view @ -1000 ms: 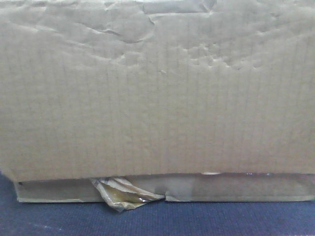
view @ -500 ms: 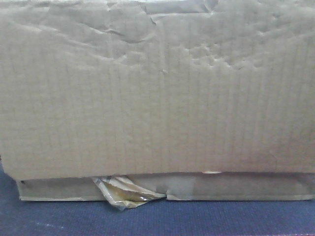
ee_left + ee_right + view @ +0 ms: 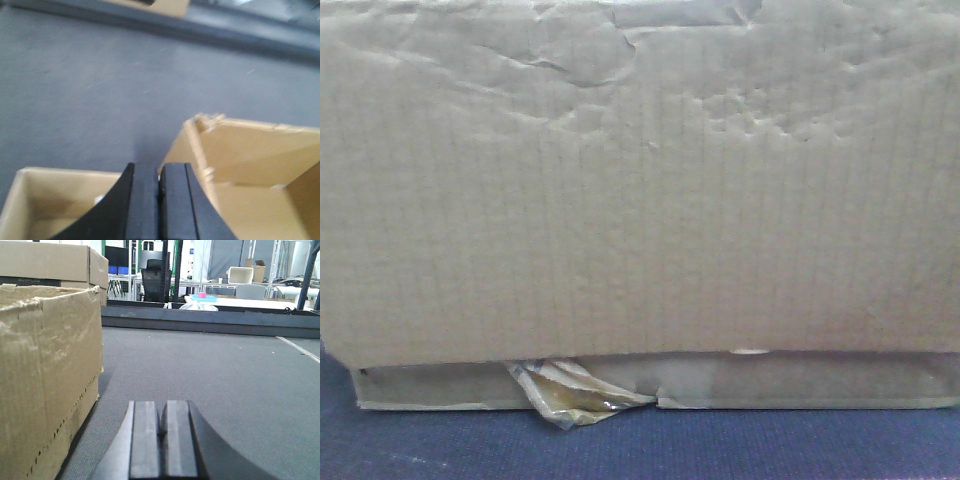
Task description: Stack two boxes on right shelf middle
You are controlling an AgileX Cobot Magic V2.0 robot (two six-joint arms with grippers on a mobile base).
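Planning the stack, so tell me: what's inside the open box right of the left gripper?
Only bare cardboard shows inside the box; the shut left gripper hides its near corner.

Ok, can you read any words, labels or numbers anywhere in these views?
None legible.
Front view: the box face and its tape scrap carry no print.
Right wrist view: faint marks on the dark strip of the far box, too blurred to read.
Left wrist view: no print visible.
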